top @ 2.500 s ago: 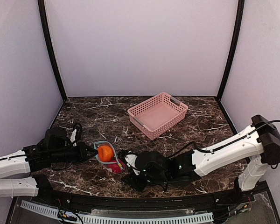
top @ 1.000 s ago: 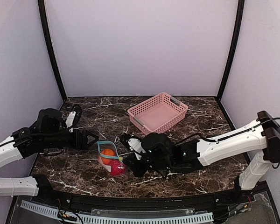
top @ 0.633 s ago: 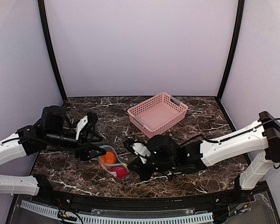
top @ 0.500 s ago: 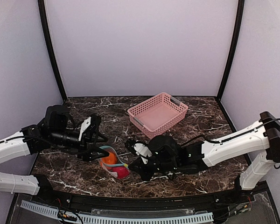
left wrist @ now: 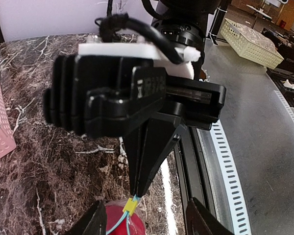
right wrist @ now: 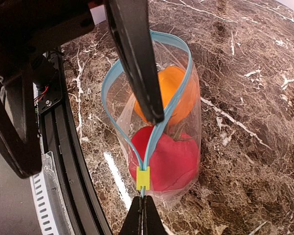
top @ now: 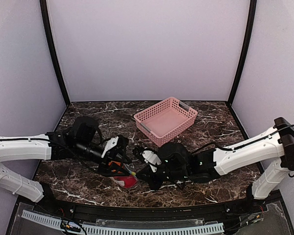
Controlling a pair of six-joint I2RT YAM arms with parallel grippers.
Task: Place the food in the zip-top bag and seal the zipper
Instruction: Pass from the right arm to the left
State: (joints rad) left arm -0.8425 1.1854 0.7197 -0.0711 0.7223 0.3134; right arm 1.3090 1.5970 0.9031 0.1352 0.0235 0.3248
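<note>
My right claw (right wrist: 143, 215) pinches the zipper (right wrist: 152, 142) at its end; my left claw (left wrist: 147, 218), spread wide, crosses the bag (right wrist: 191, 127) mouth; pink basket (top: 176, 133) beyond

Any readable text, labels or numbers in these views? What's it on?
No text reads clearly in any view.
Raised marking on the right claw housing, left wrist view: too blurred to read.
Bag: no print visible.
Basket: no print visible.

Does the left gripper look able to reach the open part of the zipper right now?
Probably yes: one left gripper finger lies across the zipper, whose end the right gripper pins.
</note>
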